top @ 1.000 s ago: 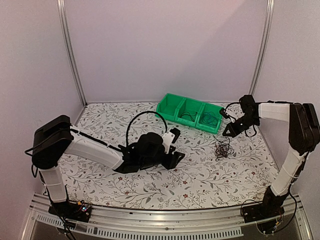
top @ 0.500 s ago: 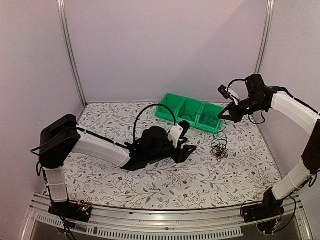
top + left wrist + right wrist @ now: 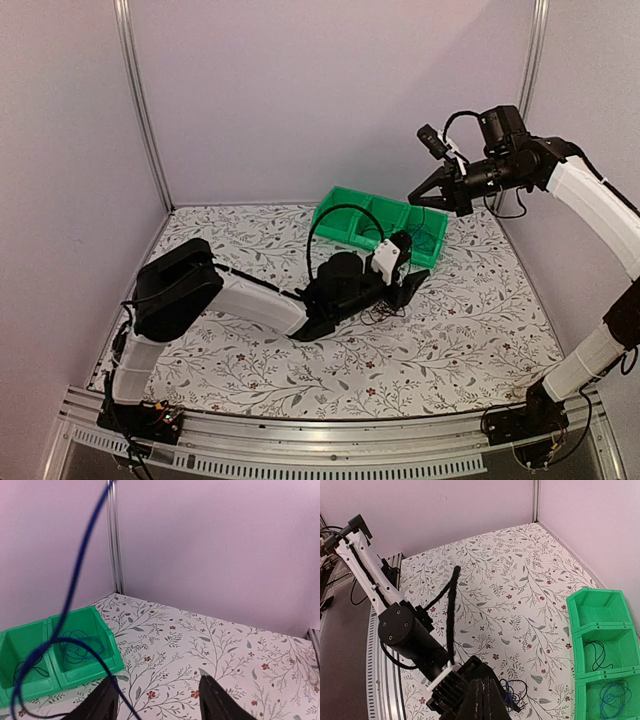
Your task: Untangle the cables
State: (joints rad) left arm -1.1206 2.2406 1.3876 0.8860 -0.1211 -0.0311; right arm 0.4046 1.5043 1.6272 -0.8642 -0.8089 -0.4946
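A small tangle of thin dark cables (image 3: pixel 383 313) lies on the floral table just under my left gripper (image 3: pixel 412 288); the right wrist view shows the tangle (image 3: pixel 519 692) too. My left gripper (image 3: pixel 160 700) is open, and a blue cable (image 3: pixel 75 580) runs past its left finger and up out of the frame. My right gripper (image 3: pixel 413 196) is raised high above the green bin and shut on that blue cable; in its own view the gripper (image 3: pixel 481 682) has its jaws closed, with the strand leading down to the tangle.
A green three-compartment bin (image 3: pixel 352 214) stands at the back of the table. In it lie a black cable (image 3: pixel 597 655) and a blue-teal cable (image 3: pixel 612 697) in separate compartments. The left arm's thick black hose (image 3: pixel 335 215) arches over its wrist.
My right gripper rose up and to the left, lifting a cable. The tangle slid left across the table. My left arm reached right, up to the tangle.
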